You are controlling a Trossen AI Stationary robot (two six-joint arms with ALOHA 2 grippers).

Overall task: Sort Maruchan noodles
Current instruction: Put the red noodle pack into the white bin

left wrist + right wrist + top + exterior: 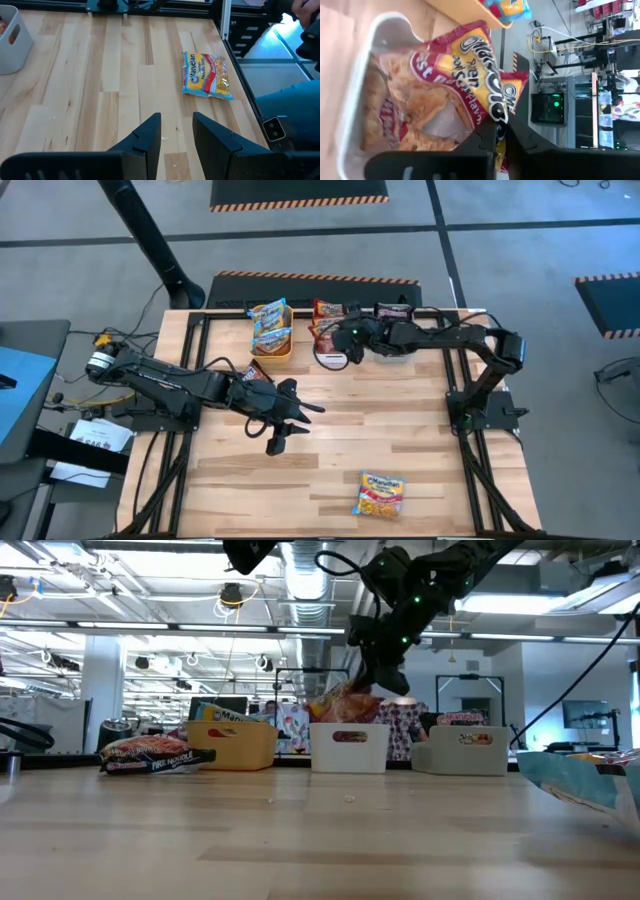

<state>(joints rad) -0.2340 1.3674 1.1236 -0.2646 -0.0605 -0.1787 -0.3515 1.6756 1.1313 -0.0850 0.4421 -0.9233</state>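
Observation:
My right gripper (347, 346) is over the white bin (322, 360) at the table's far side, shut on a red-orange noodle packet (455, 75). More red-orange packets lie in that bin. The orange bin (283, 350) holds yellow-and-blue packets, and the grey bin (392, 350) holds dark ones. A yellow-and-blue packet (380, 492) lies flat near the table's near right edge. A dark red-black packet (258, 372) lies flat by my left arm. My left gripper (177, 131) hovers open over the table's middle with nothing between its fingers. My right gripper pinches the red-orange packet's end edge (501, 107) between its two fingers. The fingers slant down from the table's right side. The packet (345, 700) hangs tilted below the fingers, with its lower end inside the white bin (348, 748).
The three bins stand in a row along the far edge. Bare wood lies between my left gripper and the yellow-and-blue packet (207, 75). Black frame rails run along the table's left and right sides. A person's sleeve shows beyond the table's edge in the left wrist view.

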